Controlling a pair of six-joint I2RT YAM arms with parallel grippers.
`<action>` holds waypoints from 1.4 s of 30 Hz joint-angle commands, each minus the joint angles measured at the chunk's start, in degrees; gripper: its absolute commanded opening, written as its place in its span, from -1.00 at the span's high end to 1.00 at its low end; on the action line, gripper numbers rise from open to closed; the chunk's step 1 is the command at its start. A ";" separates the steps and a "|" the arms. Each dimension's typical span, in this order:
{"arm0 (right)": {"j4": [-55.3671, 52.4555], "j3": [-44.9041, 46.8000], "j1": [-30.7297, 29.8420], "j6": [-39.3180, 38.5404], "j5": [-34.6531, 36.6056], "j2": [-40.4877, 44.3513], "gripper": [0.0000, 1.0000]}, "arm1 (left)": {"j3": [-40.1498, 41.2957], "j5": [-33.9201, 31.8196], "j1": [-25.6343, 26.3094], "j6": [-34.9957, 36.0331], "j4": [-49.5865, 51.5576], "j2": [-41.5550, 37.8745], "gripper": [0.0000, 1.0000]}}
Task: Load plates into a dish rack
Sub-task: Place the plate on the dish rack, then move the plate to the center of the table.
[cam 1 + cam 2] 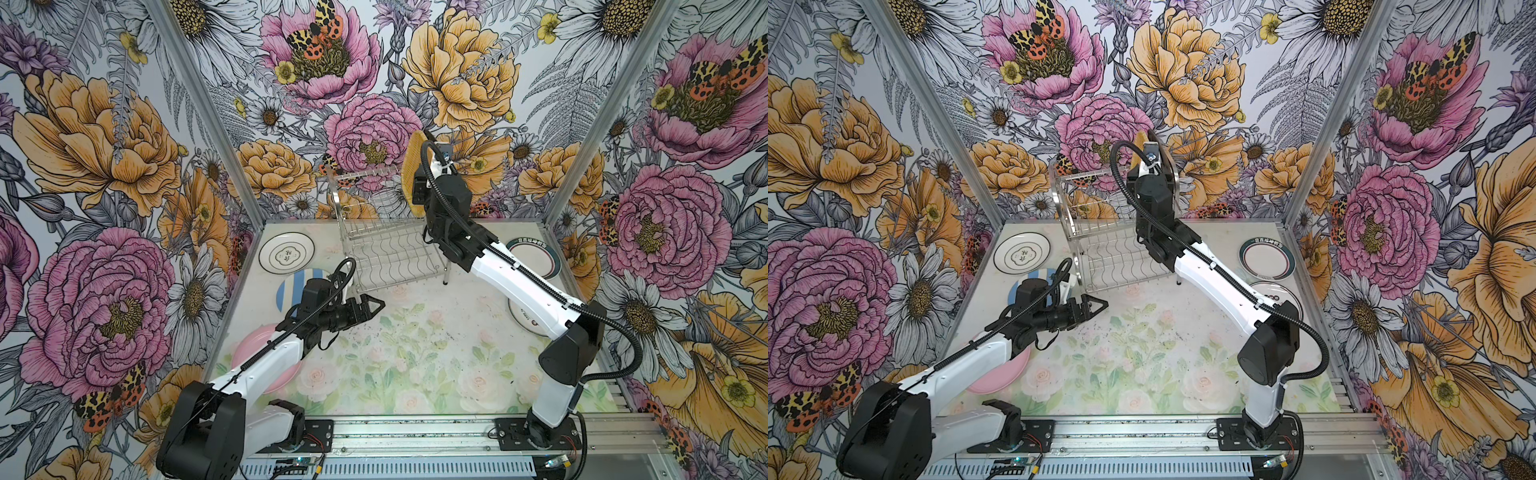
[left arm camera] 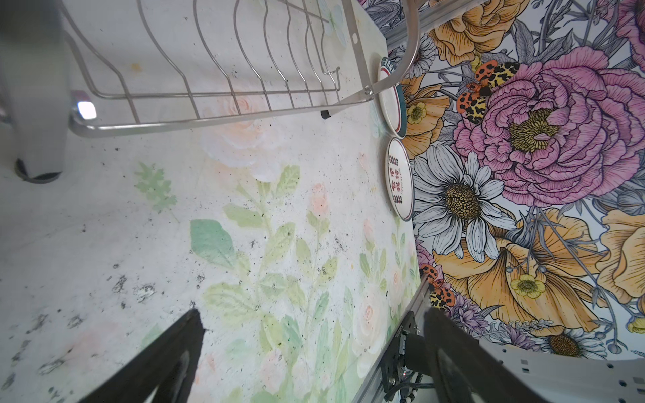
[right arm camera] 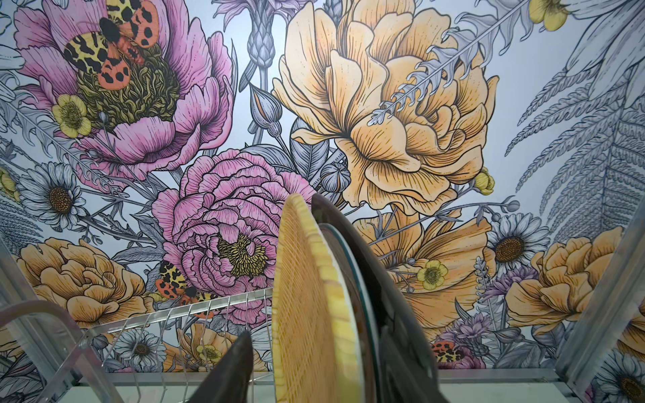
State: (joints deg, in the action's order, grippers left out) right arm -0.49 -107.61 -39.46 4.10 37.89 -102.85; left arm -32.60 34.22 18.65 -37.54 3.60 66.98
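Yellow woven plate (image 3: 307, 296) stands atop the dish rack (image 1: 386, 253) at twelve o'clock, beside two darker plates (image 3: 352, 240). Right gripper (image 3: 316, 335) straddles it, jaws parted, one finger (image 3: 230, 366) clear. Left gripper (image 2: 310, 312) hangs wide, empty. Five plates (image 1: 286, 252) lie flat around nine and three o'clock. Right arm (image 1: 519, 286) hides the slots.

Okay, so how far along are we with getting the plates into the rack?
Done: a dark plate and a green-edged plate stand in the rack, top tier. In hand: the right gripper straddles the yellow plate standing beside them, jaws apart. To do: five plates lie on the table, pink, striped, ringed white, teal-rimmed, and one under the right arm. The left gripper hangs open, empty.
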 commanded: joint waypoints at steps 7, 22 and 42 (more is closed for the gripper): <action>-5.32 5.12 -1.16 3.35 -1.29 9.22 -0.34 | -2.20 -1.94 1.45 -0.17 -0.08 0.00 -0.98; -24.88 25.25 3.19 18.88 -9.71 28.98 -0.55 | -3.87 -3.62 4.26 0.89 -1.35 3.42 -0.97; -30.10 48.22 36.62 24.95 -36.08 32.61 -0.62 | -4.09 -4.11 5.08 2.21 -1.84 5.78 -0.97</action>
State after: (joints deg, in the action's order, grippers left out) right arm -30.63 -60.58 -6.28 28.71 5.80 -69.04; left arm -34.94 31.22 23.27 -36.95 3.49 72.01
